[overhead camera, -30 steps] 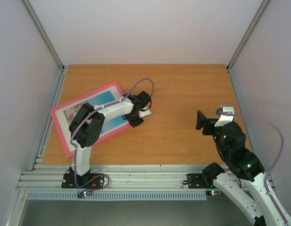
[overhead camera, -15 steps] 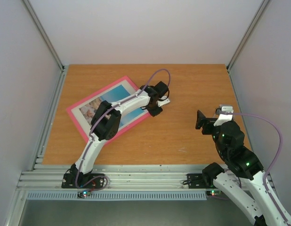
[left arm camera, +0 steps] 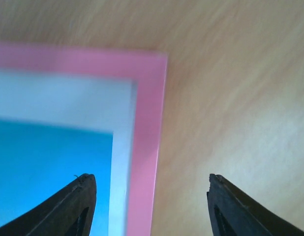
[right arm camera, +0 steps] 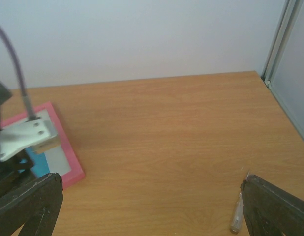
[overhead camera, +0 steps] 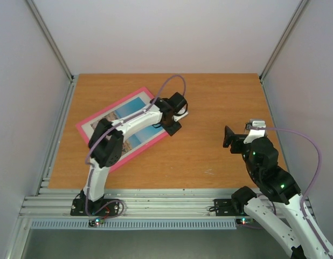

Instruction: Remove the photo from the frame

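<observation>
Since the last frame, left gripper (overhead camera: 171, 124) is drawing back slightly over the frame's (overhead camera: 80, 127) right corner.
From above I'm seeing the photo (overhead camera: 126, 111), blue and pale, lying in the pink frame on the table's (overhead camera: 220, 102) left half. Left wrist is showing parted, empty fingers (left arm camera: 78, 201) straddling pink rim and white mat (left arm camera: 68, 98). Right wrist is showing right gripper (right arm camera: 152, 179) spread wide, holding nothing, near a small clear stick (right arm camera: 235, 216).
</observation>
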Controlling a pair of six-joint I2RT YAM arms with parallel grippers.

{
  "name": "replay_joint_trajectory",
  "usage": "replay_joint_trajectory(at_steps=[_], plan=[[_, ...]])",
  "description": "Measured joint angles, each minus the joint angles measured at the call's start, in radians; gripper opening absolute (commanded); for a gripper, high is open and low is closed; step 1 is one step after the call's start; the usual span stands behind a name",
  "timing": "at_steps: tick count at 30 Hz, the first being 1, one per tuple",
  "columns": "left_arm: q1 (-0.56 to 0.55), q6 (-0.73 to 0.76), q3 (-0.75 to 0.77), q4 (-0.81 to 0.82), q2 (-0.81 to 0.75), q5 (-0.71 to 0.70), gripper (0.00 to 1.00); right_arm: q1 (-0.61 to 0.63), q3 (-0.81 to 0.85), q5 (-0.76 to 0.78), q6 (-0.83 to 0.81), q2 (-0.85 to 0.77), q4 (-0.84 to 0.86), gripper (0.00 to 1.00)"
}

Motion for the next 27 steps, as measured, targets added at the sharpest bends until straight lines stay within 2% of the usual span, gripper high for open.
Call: replay_joint_trajectory(at_steps=[6,14,18,27], plan=[[0.004,-0.037,-0.304,0.006,-0.257,-0.063,0.69,0.0,0.008,-0.002,0.0,0.015,0.0,0.98],[0.029,-0.072,-0.589,-0.004,-0.429,-0.117,0.72,0.0,0.009,-0.003,0.0,0.027,-0.002,0.98],[0.052,-0.085,-0.645,-0.009,-0.446,-0.137,0.72,0.0,0.009,-0.003,0.0,0.04,-0.004,0.99],[0.081,-0.104,-0.645,-0.005,-0.392,-0.129,0.71,0.0,0.01,0.0,0.0,0.057,-0.018,0.99]])
